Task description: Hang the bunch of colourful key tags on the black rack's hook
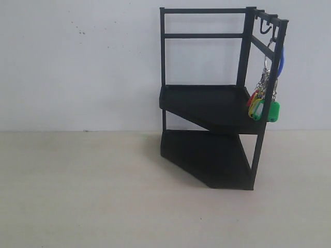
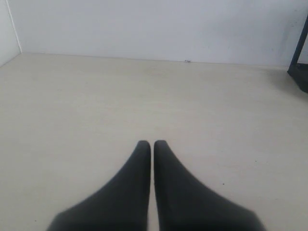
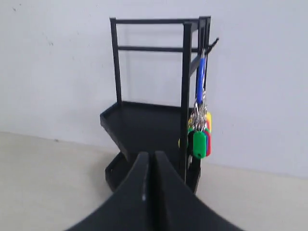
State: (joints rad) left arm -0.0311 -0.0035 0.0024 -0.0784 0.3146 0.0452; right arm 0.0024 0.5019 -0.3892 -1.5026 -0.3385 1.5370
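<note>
The black rack (image 1: 207, 103) stands on the table against the white wall, right of centre in the exterior view. The colourful key tag bunch (image 1: 265, 106) hangs by its blue loop (image 1: 280, 64) from a hook on the rack's top right bar, tags dangling beside the upper shelf. The right wrist view shows the same rack (image 3: 144, 125) with the bunch (image 3: 200, 137) hanging free. My right gripper (image 3: 151, 156) is shut and empty, short of the rack. My left gripper (image 2: 152, 144) is shut and empty over bare table. Neither arm appears in the exterior view.
A second small hook (image 1: 265, 28) on the rack's top bar is free. The pale tabletop (image 1: 77, 191) stretches left and in front of the rack. A white wall (image 1: 77, 62) closes the back. The rack's foot (image 2: 301, 72) shows at the edge of the left wrist view.
</note>
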